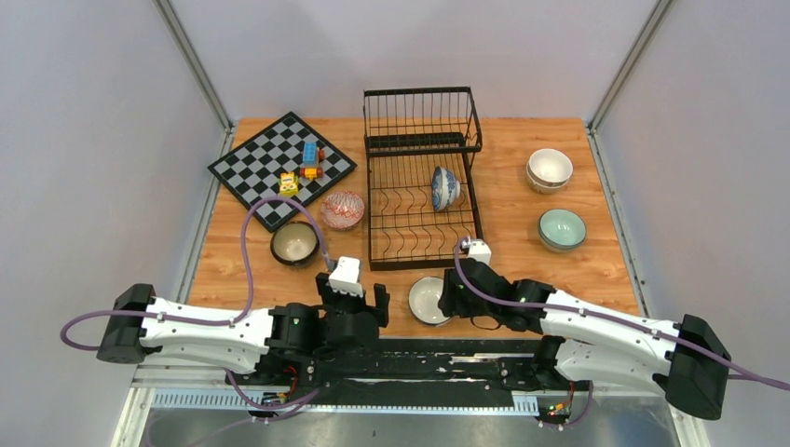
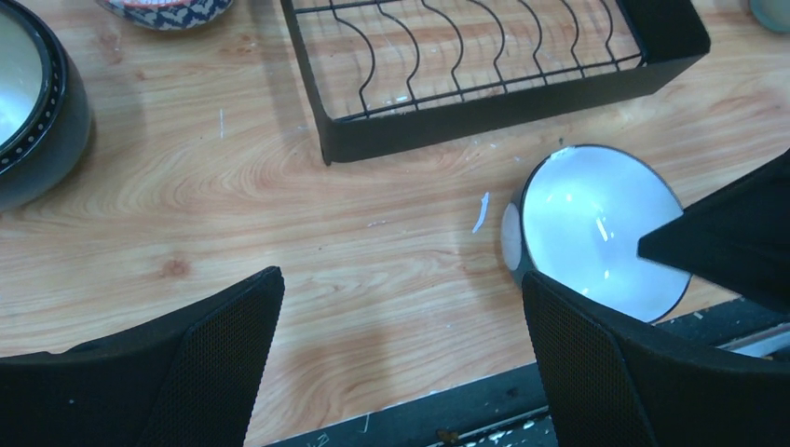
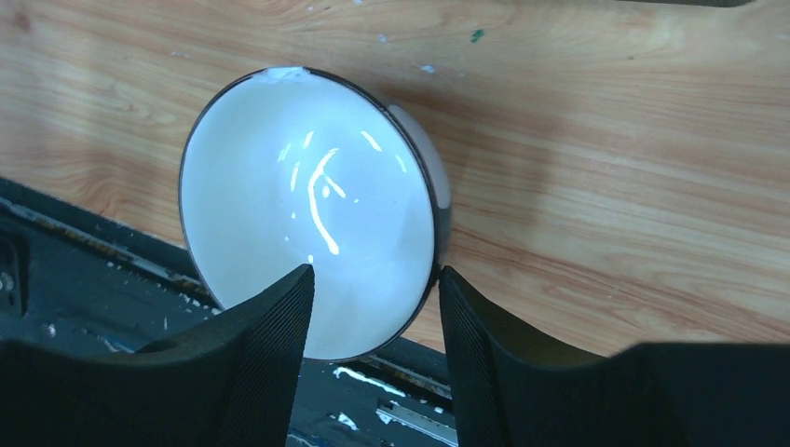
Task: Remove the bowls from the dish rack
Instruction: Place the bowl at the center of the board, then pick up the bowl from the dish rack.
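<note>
The black wire dish rack [image 1: 419, 177] stands mid-table and holds one blue-white patterned bowl [image 1: 445, 188] on edge. A dark bowl with a white inside [image 1: 427, 300] sits at the table's near edge. My right gripper [image 1: 447, 296] is open at it. In the right wrist view, the gripper [image 3: 375, 272] has one finger over the inside of this bowl [image 3: 307, 205] and the other at the outside of the rim. My left gripper [image 1: 354, 292] is open and empty just left of that bowl [image 2: 596, 233], well above bare wood [image 2: 402, 279].
On the table: a red-pink patterned bowl [image 1: 342, 209], a dark bowl with a cream inside [image 1: 294, 243], stacked cream-white bowls [image 1: 549, 169] and a mint green bowl [image 1: 562, 229]. A chessboard [image 1: 279, 168] with toy blocks lies at the back left. The rack's front wall [image 2: 484, 107] is close ahead of the left gripper.
</note>
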Robot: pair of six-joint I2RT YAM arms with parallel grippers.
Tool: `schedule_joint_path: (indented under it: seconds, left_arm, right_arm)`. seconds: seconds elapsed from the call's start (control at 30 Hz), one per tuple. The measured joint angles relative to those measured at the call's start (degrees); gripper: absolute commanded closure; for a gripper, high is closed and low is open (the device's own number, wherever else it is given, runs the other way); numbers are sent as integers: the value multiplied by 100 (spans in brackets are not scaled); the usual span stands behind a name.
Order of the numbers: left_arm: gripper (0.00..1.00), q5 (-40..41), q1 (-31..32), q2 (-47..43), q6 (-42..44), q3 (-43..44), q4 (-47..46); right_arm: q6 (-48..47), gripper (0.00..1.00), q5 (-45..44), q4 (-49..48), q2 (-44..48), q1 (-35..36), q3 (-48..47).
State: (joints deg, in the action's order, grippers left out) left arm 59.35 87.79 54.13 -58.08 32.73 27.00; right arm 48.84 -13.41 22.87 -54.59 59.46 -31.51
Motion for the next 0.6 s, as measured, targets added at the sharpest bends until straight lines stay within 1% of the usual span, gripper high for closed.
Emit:
schedule_joint_path:
  seconds: [0.13,0.3,0.43,0.53,0.6]
  left_arm:
    - [0,-160,-232,4,267,24,-286]
    - [0,-511,-887,13,739,90,-798]
    - [0,-1113,-1604,-46,1316,74,-1665]
    - [1,-1816,-2210,-26,1971,4,-2675]
    - [0,-2192,-2402,125,2479,15,-3241]
  right_arm:
    - [-114,45,315,-350,-90,-2,28]
    - [-304,43,376,-415,72,-26,17]
    - [-640,43,76,-138,737,-107,-140]
    - [-960,44,-275,-22,1394,-138,-308]
    - [-1207,44,-516,7,1862,-138,-332]
